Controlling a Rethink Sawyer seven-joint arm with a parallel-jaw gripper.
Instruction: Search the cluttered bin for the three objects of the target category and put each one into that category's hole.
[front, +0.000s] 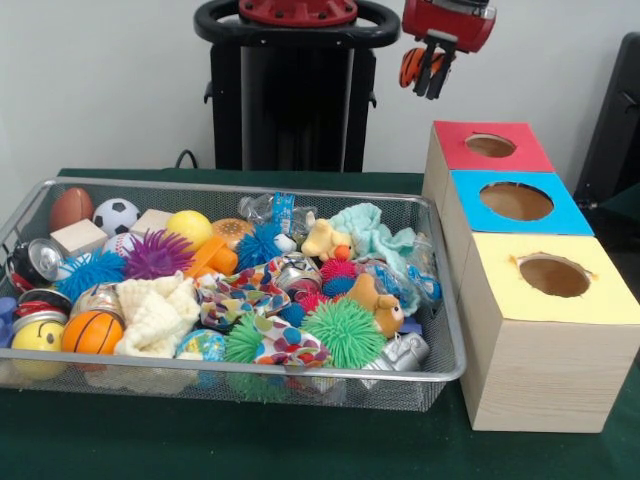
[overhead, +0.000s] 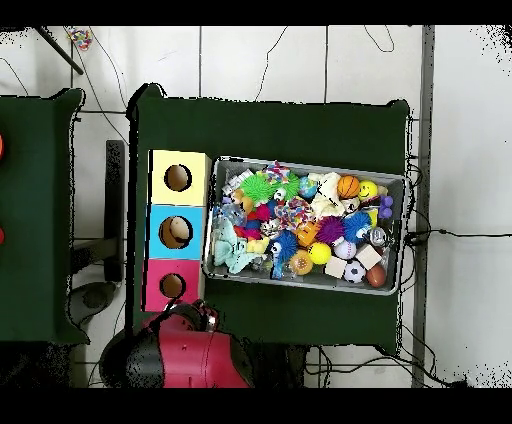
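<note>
My gripper (front: 432, 78) hangs high at the back, above and a little left of the red-topped box's round hole (front: 490, 145). It is shut on the round orange black-striped tiger (front: 411, 66), which shows at the left of the fingers. The yellow orange-beaked duck (front: 326, 240) lies in the back middle of the silver wire-mesh bin (front: 300, 189). The brown teddy bear (front: 379, 306) lies at the bin's front right, beside a green spiky ball (front: 345, 331). In the overhead view the red arm (overhead: 190, 350) covers the gripper beside the red-topped box (overhead: 172, 286).
The blue-topped box (front: 516, 202) and the yellow-topped box (front: 553, 276) stand in a row in front of the red one, right of the bin. The bin holds spiky balls, cans, cloths, a basketball (front: 92, 332), a soccer ball (front: 116, 215) and wooden blocks.
</note>
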